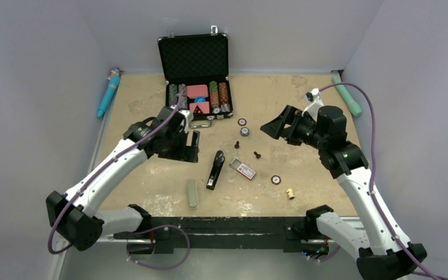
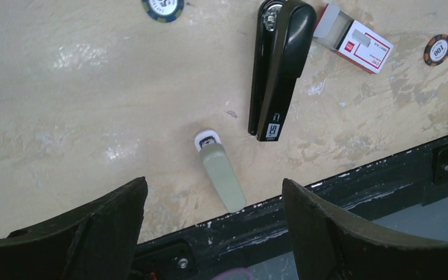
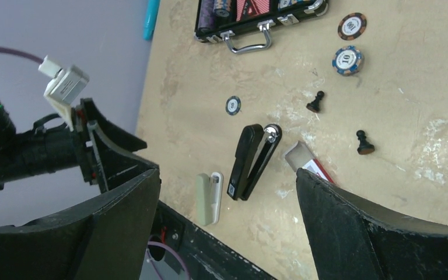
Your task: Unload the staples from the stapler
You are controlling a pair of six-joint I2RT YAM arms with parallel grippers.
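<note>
The black stapler (image 1: 215, 170) lies on the table at centre front, its light label at the near end. It also shows in the left wrist view (image 2: 277, 70) and the right wrist view (image 3: 248, 162), where its two arms stand slightly apart and a bit of shiny metal shows at the far end. No loose strip of staples is in view. My left gripper (image 1: 191, 146) (image 2: 213, 192) is open and empty, up and to the left of the stapler. My right gripper (image 1: 273, 125) (image 3: 227, 178) is open and empty, up and to the right of it.
A red-and-white box (image 1: 245, 170) lies open just right of the stapler. A small grey-green stapler-like piece (image 1: 192, 193) lies near the front edge. Poker chips (image 1: 244, 131), two dark pawns (image 1: 256, 155), a white piece (image 1: 290, 193) and an open chip case (image 1: 198, 87) lie around.
</note>
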